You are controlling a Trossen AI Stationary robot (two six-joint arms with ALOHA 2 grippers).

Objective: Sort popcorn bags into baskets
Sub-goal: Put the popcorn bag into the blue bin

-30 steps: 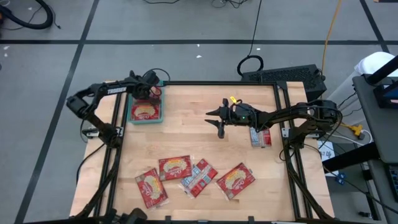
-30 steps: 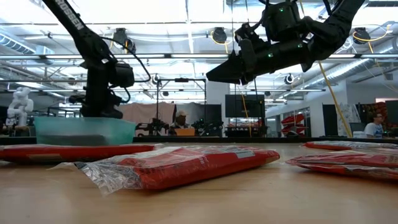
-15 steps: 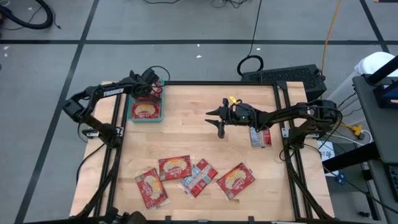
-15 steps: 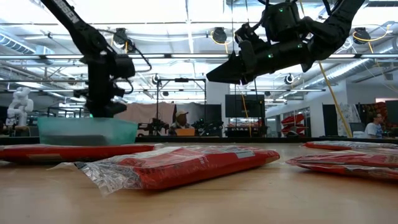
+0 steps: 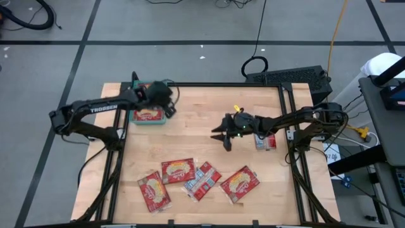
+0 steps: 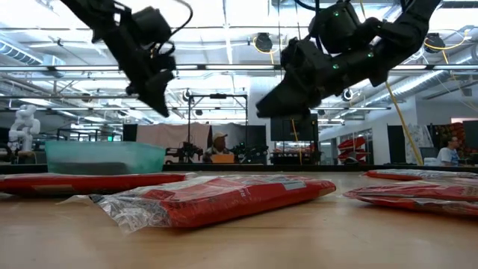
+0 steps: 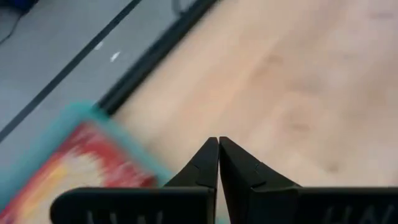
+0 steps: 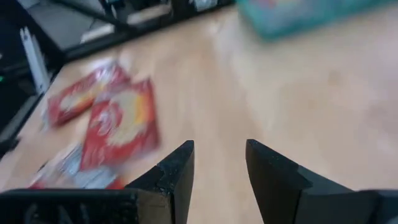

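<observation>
Since the earlier frames, the left gripper [image 5: 169, 111] has lifted off the teal basket [image 5: 148, 121] and swung to its inner edge, fingers pressed together and empty; the right gripper [image 5: 223, 135] has dipped slightly at mid-table, jaws partly spread, holding nothing. Two popcorn bags lie in the basket. Four bags [image 5: 178, 170] lie along the near edge, and another [image 5: 265, 140] lies beneath the right arm.

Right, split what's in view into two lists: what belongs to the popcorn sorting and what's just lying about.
Belongs to the job:
- teal basket, two popcorn bags already in it
- four loose popcorn bags in a row on the table
- another bag by the table's right edge
- left tool, shut
- right tool, open

Just lying about:
- black keyboard behind the table
- cables on the floor
</observation>
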